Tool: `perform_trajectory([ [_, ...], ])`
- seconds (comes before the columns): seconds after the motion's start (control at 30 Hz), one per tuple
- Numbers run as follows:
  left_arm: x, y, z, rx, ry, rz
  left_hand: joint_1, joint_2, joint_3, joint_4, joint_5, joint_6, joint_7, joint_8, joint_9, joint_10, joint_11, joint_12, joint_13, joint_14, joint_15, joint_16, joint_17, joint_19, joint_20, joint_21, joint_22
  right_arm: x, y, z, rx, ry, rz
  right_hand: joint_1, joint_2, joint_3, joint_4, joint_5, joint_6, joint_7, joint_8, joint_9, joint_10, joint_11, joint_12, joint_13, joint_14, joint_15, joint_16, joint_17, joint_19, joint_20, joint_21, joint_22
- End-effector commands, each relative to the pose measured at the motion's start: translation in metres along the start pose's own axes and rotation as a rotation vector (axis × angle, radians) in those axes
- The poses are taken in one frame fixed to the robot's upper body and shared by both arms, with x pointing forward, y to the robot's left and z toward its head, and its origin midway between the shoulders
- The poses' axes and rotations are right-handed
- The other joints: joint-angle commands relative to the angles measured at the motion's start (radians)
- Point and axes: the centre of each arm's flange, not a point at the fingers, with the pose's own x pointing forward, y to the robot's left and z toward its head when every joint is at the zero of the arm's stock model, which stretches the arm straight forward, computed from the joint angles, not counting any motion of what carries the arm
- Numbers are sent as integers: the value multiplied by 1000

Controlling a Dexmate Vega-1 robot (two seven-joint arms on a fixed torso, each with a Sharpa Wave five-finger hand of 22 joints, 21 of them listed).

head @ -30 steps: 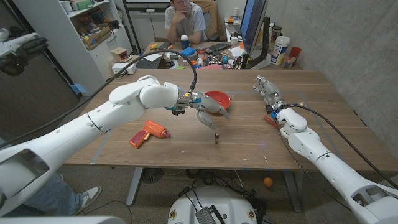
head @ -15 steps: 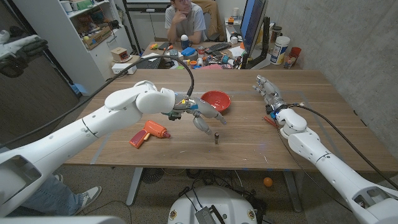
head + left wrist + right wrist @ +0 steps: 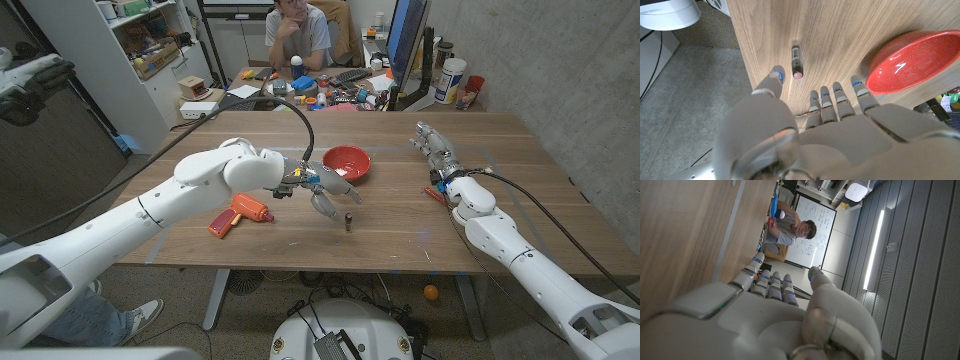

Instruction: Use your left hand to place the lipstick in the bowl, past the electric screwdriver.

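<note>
The lipstick (image 3: 348,221) is a small dark tube that stands upright near the table's front middle; it also shows in the left wrist view (image 3: 797,59). My left hand (image 3: 328,188) hovers just behind and left of it, fingers spread, holding nothing. The red bowl (image 3: 346,162) sits behind the hand, empty, and shows again in the left wrist view (image 3: 912,61). The orange electric screwdriver (image 3: 238,214) lies on the table to the left. My right hand (image 3: 434,150) waits at the right side of the table with its fingers stretched out.
A red tool (image 3: 434,193) lies by my right wrist. A second desk crowded with clutter (image 3: 330,90) stands behind the table, with a person (image 3: 297,32) seated at it. A shelf unit (image 3: 150,50) stands at the back left.
My left hand has pulled back a little to the left and dropped lower, toward the lipstick. The lipstick, bowl and right arm have stayed put.
</note>
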Motion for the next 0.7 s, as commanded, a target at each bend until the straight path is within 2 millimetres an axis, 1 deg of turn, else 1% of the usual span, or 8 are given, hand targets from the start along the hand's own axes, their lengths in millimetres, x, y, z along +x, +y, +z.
perform_trajectory([
  [0.03,17,-9,7,70,-2,5,10,1,-6,1,-1,8,-5,-3,5,-2,-4,-2,3,-3,3,-4,4,5,2,9,2,-3,-6,-1,11,-28,-17,4,-7,0,4,-1,17,1,11,4,14,1,10,3,15,2,6,3,11,4,10,3],
  [0.23,25,-12,5,61,-4,-17,10,1,-10,2,-2,10,-7,-3,5,0,-5,-1,4,2,-3,-2,5,5,2,9,2,-3,-9,-1,12,-28,-25,3,-8,-1,4,-1,18,1,10,4,15,0,9,3,17,3,7,4,13,5,9,3],
  [0.3,27,-13,4,56,-3,-21,10,1,-12,2,-2,12,-6,-3,5,2,-10,0,5,6,-4,0,5,6,2,9,2,-4,-10,-1,13,-28,-26,3,-8,-1,4,-1,19,1,10,4,16,1,9,3,17,4,7,4,14,5,9,4],
  [0.43,29,-15,2,42,-2,-29,11,1,-14,2,-2,15,-9,-2,5,7,-8,2,5,9,-6,1,5,6,2,9,3,-5,-11,-3,13,-21,-29,3,-9,-2,4,-2,19,2,10,4,17,2,9,3,18,3,6,4,14,6,9,4],
  [0.6,33,-19,2,31,0,-40,13,2,-18,3,-2,23,-7,0,5,13,-8,4,7,18,-22,5,5,12,1,11,3,-5,-12,-6,15,-13,-30,3,-9,-2,4,-2,19,1,9,4,16,2,8,3,18,3,6,5,14,6,8,4],
  [0.7,35,-19,3,33,-1,-40,13,2,-19,3,-1,24,-6,0,5,14,-8,5,7,20,-21,5,5,14,1,12,3,-5,-12,-7,18,-12,-29,2,-10,-3,4,-2,19,1,9,4,15,1,8,3,19,4,6,5,15,6,8,4],
])
